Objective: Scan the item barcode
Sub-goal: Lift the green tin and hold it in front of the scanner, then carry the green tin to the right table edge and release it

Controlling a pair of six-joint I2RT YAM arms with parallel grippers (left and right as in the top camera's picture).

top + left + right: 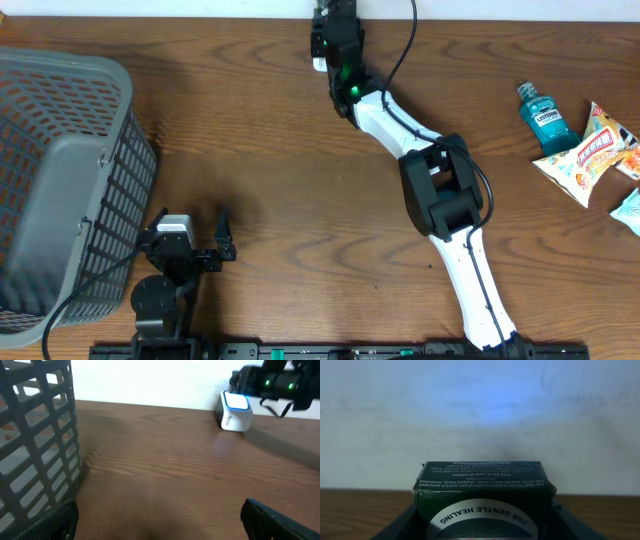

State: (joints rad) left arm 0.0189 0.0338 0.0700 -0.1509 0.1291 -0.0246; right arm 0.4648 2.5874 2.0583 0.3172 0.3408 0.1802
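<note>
Dark-green carton (485, 491), lettered "FOR GENTLE HEALING" upside down, is clamped in the right gripper (485, 521) at the table's (260, 150) far edge, seemingly just above the white scanner (235, 411), while the left gripper (192, 224) is spread wide, near left.

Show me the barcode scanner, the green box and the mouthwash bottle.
barcode scanner (239, 420): left wrist view, white front face.
green box (485, 482): right wrist view, printed end face.
mouthwash bottle (548, 120): overhead view, its label.

Overhead looks straight down on table (280, 130); 2 wrist cameras sit low, facing the wall (480, 410).
</note>
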